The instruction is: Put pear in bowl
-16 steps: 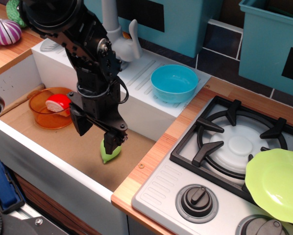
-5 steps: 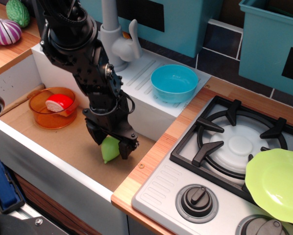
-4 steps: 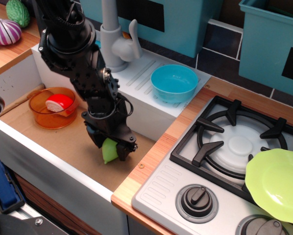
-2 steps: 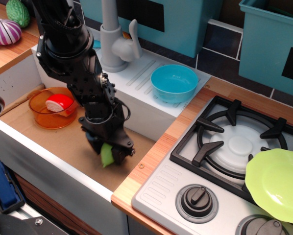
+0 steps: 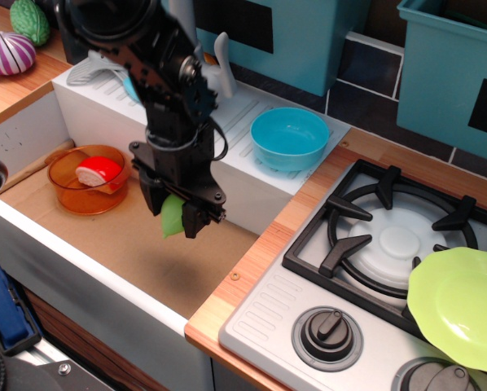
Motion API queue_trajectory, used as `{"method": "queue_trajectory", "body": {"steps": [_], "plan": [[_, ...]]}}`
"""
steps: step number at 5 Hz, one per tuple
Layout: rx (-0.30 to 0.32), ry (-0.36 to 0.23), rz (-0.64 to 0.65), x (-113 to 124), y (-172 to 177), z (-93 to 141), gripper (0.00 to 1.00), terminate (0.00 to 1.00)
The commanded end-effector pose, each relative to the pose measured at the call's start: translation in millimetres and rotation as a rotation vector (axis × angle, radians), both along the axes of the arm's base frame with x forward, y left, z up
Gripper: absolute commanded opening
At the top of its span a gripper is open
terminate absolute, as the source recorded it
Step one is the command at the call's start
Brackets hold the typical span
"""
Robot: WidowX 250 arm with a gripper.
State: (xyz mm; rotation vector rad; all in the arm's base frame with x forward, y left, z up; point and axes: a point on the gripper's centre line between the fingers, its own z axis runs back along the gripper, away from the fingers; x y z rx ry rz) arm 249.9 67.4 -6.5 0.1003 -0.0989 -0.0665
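My black gripper is shut on the light-green pear and holds it lifted above the brown sink floor. Only a strip of the pear shows between the fingers. The cyan-blue bowl stands empty on the white drainboard, up and to the right of the gripper.
An orange bowl with a red-and-white toy sits at the sink's left. A grey faucet stands behind my arm. A stove and a lime-green plate are at the right. Teal bins line the back.
The gripper closed on the pear on the sink floor and has since risen with it, moving slightly up and back; the arm has straightened upward.
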Motion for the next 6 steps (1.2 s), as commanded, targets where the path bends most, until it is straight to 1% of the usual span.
{"method": "queue_trajectory", "body": {"steps": [1, 2, 3, 4, 5, 6], "plan": [[0.111, -0.068, -0.017, 17.8, -20.6, 44.9, 0.0, 0.0], [0.149, -0.053, -0.04, 31.7, -33.0, 71.4, 0.0, 0.0], [0.14, -0.097, -0.079, 49.9, -41.2, 83.7, 0.0, 0.0], [0.163, -0.124, -0.112, 68.9, -39.1, 87.9, 0.0, 0.0], [0.188, -0.167, -0.164, 87.4, -32.5, 90.4, 0.0, 0.0], [0.167, -0.219, -0.196, 102.7, -26.8, 89.6, 0.0, 0.0]]}}
